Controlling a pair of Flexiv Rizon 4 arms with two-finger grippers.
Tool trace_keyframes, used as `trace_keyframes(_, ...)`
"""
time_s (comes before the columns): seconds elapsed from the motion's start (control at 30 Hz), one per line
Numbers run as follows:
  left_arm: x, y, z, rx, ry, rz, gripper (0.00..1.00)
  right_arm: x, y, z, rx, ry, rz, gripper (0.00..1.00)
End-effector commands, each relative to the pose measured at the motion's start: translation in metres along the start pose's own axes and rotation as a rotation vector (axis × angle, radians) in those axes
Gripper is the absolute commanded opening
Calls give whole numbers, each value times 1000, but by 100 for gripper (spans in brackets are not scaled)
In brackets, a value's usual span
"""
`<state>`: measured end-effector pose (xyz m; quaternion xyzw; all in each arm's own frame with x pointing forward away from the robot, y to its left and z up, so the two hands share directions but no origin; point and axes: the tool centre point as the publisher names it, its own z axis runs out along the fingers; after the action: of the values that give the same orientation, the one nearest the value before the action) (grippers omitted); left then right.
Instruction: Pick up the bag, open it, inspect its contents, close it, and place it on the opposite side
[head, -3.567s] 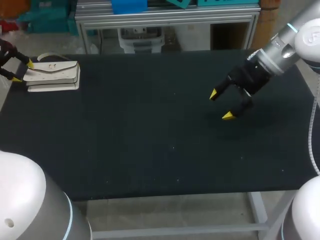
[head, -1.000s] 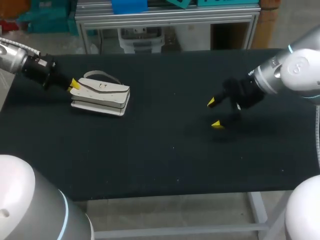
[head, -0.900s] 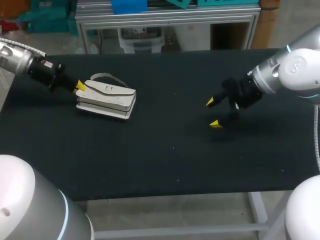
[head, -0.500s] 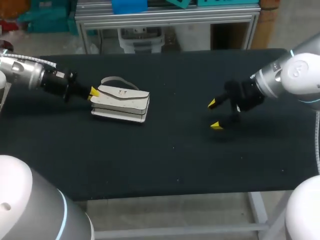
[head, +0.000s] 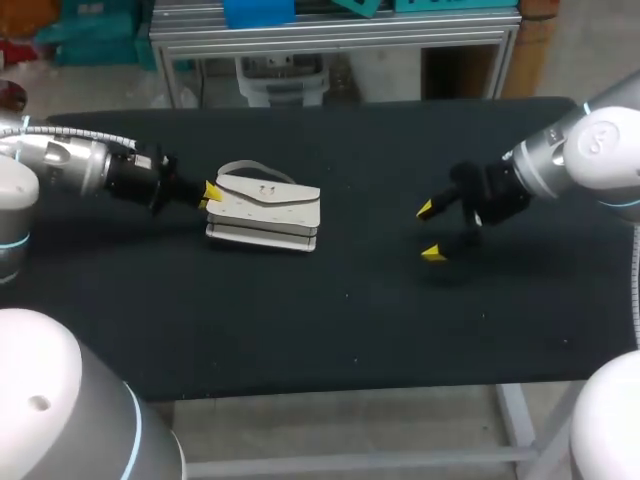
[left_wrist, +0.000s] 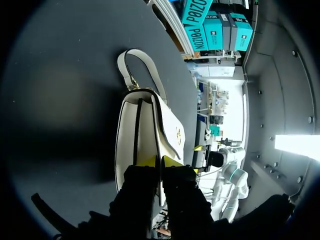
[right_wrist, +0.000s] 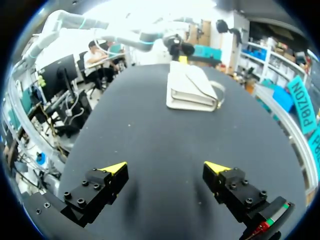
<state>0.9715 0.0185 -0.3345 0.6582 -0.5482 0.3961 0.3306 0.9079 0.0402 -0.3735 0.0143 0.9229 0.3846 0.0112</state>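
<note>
Bag (head: 264, 210): white, boxy, smooth-sided

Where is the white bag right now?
In the head view, the white bag lies on the table, left of middle, its end pinched by the left gripper.

— What carries everything here?
— A wide table covered in black cloth (head: 330, 320).
— And what lies on it?
— One white flap handbag (head: 268, 208) with a curved strap. It lies flat, touching the tips of the left gripper (head: 210, 190), and is well apart from the right gripper (head: 429, 231), straight ahead of its fingers.
</note>
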Motion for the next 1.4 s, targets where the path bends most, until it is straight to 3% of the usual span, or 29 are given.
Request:
trace_keyframes(0.03, 0, 6, 0, 468, 4, 0, 0, -3, -2, 1, -6, 11, -1, 100)
trace_keyframes(0.37, 0, 6, 0, 468, 4, 0, 0, -1, -3, -2, -6, 15, -10, 100)
trace_keyframes(0.47, 1, 13, 14, 460, 18, -13, 0, -1, -2, 2, -10, 17, -11, 100)
trace_keyframes(0.67, 8, 25, 37, 381, 29, -5, 0, -3, -1, 5, -9, 23, -31, 100)
trace_keyframes(1.0, 13, 42, 55, 266, 47, -4, 0, -4, 0, 5, -9, 24, -40, 100)
trace_keyframes(1.23, 15, 60, 68, 137, 64, 18, 0, -4, 0, 5, -9, 24, -40, 100)
trace_keyframes(1.4, 18, 70, 77, 132, 56, 38, 0, -4, 0, 5, -9, 24, -40, 100)
